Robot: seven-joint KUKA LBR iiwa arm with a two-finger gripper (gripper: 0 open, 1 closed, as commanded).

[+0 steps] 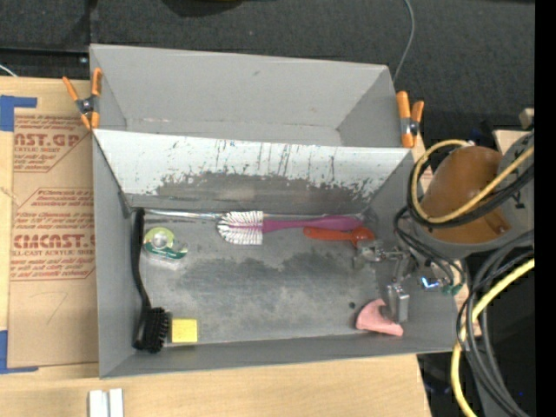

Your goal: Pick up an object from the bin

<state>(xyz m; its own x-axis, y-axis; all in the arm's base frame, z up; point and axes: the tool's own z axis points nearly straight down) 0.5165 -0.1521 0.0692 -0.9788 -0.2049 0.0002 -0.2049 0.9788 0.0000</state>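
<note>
The jaws sit low at the bin's (243, 102) floor, just beside a pink lump (375, 319) lying at their lower left; whether they are spread or pressed together cannot be told. A white-bristled brush (241, 228) lies up-left of them, and a black brush (152, 328) far left.

The bin (261, 85) is matt grey metal, scuffed; the bottle brush (291, 226) has a glossy pink plastic handle.

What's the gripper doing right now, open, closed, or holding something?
Gripper: open or closed cannot be told; it sits just above the pink lump in the bin's lower right corner.
</note>
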